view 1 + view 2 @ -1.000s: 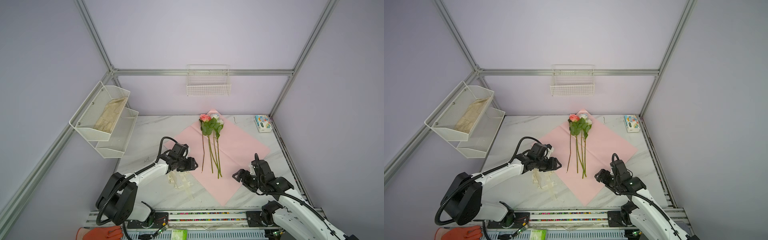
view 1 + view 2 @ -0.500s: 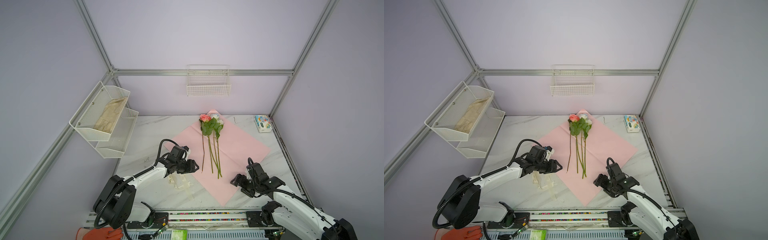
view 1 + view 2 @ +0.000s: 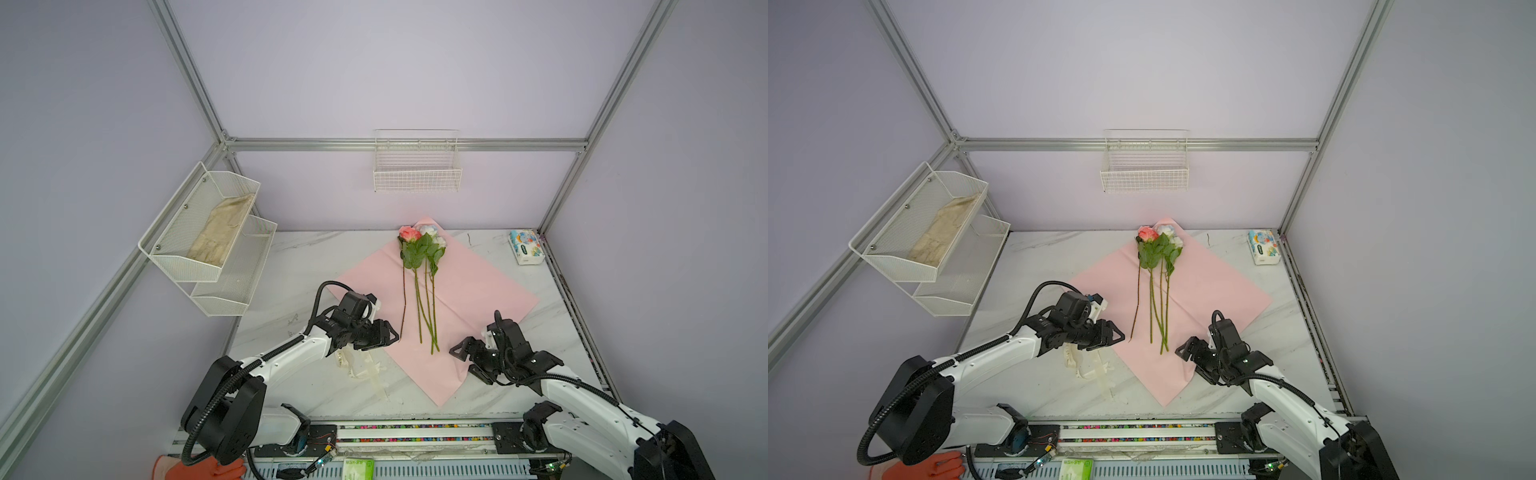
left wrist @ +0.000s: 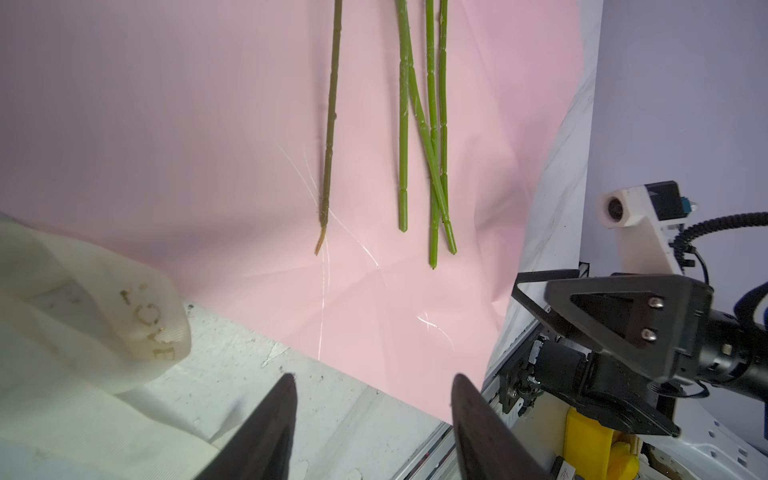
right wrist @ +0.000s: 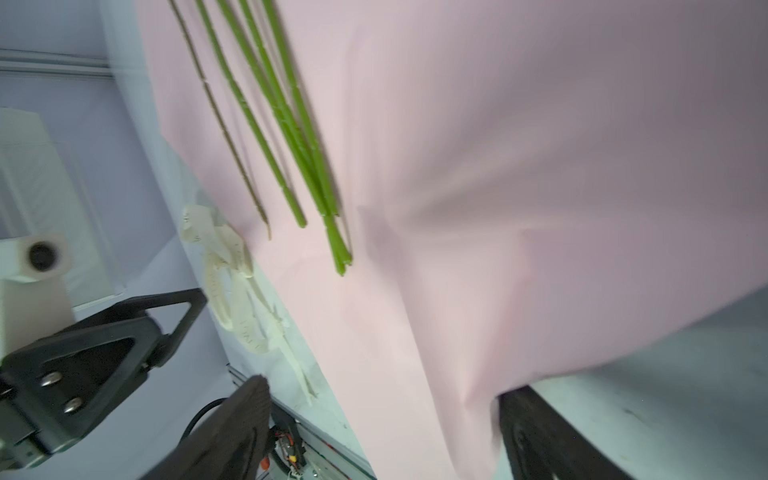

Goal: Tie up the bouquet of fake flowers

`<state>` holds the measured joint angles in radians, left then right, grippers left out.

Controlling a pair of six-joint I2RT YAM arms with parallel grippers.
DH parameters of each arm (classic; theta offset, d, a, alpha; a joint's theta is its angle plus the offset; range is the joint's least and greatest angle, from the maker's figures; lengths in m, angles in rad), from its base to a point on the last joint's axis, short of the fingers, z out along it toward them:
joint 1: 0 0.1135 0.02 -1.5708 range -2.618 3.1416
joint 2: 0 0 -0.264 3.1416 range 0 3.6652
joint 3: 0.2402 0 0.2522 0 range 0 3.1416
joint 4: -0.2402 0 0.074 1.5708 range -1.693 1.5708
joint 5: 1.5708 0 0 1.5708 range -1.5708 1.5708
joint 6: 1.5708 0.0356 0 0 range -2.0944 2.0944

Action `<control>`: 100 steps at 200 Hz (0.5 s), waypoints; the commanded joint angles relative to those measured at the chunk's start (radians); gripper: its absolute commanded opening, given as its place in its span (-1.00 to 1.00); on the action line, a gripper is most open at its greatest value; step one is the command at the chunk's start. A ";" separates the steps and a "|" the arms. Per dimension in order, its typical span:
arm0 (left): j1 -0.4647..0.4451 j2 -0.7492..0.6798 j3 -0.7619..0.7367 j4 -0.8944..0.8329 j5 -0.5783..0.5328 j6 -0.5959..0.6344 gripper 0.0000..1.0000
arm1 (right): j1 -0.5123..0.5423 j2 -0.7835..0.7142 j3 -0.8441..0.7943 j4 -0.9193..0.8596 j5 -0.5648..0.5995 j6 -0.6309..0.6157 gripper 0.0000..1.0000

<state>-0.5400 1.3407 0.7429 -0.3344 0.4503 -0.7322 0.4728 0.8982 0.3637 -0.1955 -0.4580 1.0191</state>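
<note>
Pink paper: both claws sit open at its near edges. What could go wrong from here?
1. The right claw stands open at the edge of the pink paper. Closing and pulling may drag the sheet and roll the bouquet of fake flowers, which lies loose on it.
2. One stem lies apart from the other four, so a fold might miss it.
3. The cream ribbon lies under the left arm, near the left claw; a sweep could push it away.

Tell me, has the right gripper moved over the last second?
Yes. In both top views the right gripper has slid left, nearer the stem ends of the bouquet of fake flowers on the pink paper.
</note>
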 commanded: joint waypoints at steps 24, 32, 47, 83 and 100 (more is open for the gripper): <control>-0.002 -0.014 0.024 -0.017 -0.013 -0.013 0.20 | 0.008 0.117 0.063 0.204 -0.059 0.028 0.80; -0.002 -0.026 0.022 -0.011 -0.029 -0.021 0.21 | 0.009 0.150 0.093 0.192 -0.058 -0.005 0.82; -0.003 -0.041 0.022 -0.006 -0.044 -0.027 0.24 | 0.008 0.191 0.141 0.148 -0.038 -0.041 0.84; -0.002 -0.056 0.036 -0.033 -0.059 -0.028 0.26 | 0.007 0.169 0.211 0.034 -0.069 -0.081 0.87; -0.003 -0.059 0.017 -0.020 -0.079 -0.014 0.29 | 0.008 0.136 0.195 0.005 -0.055 -0.103 0.89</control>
<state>-0.5400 1.3121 0.7441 -0.3691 0.4019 -0.7490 0.4770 1.0805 0.5552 -0.1101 -0.5163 0.9623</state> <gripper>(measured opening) 0.637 0.941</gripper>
